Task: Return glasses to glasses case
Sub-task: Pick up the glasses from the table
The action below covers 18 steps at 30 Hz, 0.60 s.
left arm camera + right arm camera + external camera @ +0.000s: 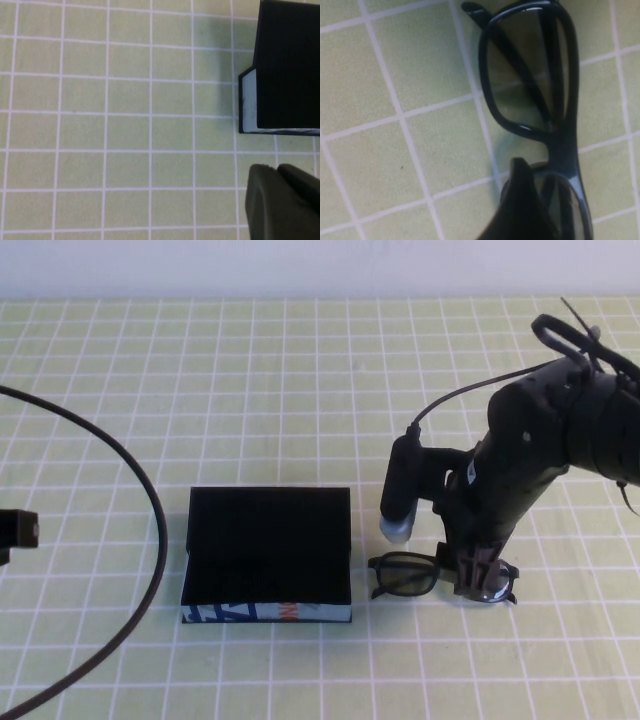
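The glasses (412, 575) lie on the green checked mat just right of the glasses case (268, 545), front rim toward me. The case is a black box with a blue-white front edge and an orange mark (285, 613); its lid looks open. My right gripper (482, 582) is down over the glasses' right lens, open and astride the rim. In the right wrist view one finger (520, 210) rests beside the black frame (565, 145); the other is out of view. My left gripper (15, 530) sits shut at the far left edge, away from the case corner (287, 65).
A black cable (150, 500) arcs across the left part of the mat. A grey-tipped black cylinder (397, 502) on the right arm hangs just behind the glasses, close to the case's right side.
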### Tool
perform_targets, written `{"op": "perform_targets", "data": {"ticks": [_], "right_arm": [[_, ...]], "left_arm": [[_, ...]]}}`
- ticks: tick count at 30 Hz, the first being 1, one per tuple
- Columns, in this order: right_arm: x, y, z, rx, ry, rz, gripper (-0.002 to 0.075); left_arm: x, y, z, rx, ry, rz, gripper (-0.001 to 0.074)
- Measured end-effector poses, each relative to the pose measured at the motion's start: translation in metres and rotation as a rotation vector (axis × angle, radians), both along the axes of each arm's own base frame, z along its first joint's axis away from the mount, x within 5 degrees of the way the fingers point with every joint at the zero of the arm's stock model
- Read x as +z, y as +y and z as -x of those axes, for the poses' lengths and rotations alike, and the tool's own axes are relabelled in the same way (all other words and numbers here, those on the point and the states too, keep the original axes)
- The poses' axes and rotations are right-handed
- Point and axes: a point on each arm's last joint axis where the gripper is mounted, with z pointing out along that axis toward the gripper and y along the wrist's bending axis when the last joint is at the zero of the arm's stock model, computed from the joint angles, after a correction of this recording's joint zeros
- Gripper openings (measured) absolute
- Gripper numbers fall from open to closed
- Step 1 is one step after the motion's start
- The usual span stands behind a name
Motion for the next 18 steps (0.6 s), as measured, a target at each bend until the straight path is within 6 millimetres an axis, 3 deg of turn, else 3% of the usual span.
{"op": "perform_targets", "data": {"ticks": [7, 10, 14, 18], "right_arm": [[-0.023, 0.004, -0.007, 0.0, 0.033, 0.02, 0.0409], [-0.028, 0.006, -0.008, -0.003, 0.042, 0.018, 0.0314], [-0.029, 0.006, -0.007, -0.004, 0.051, 0.021, 0.0093], [-0.021, 0.005, -0.006, -0.003, 0.056, 0.024, 0.0022]], "left_arm": [[0.0, 0.0, 0.0, 0.0, 0.0, 0.0, -0.0003], [0.0, 0.0, 0.0, 0.0, 0.0, 0.0, -0.0003], [0.0, 0.0, 0.0, 0.0, 0.0, 0.0, -0.0003], [0.0, 0.0, 0.0, 0.0, 0.004, -0.001, -0.0003]]}}
